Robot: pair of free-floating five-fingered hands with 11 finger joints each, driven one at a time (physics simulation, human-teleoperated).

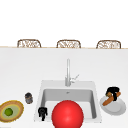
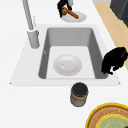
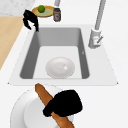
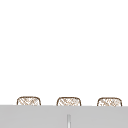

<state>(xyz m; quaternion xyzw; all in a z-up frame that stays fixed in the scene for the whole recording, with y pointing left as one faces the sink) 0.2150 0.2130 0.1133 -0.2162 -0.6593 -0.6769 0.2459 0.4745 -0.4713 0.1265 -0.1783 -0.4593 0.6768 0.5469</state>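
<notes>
While your left hand (image 1: 42, 112) is hanging with curled, empty fingers at the sink's (image 1: 40, 100) seven o'clock corner, your right hand (image 1: 113, 92) is curling its fingers round the brown baguette (image 1: 109, 100) (lying across the white plate (image 1: 117, 107)) at three o'clock.

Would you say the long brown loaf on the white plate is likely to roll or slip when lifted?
The loaf looks long and rounded, so it may roll on the smooth plate. The right hand curls round its middle, which probably keeps it balanced. It appears straight, hence likely stiff.
</notes>
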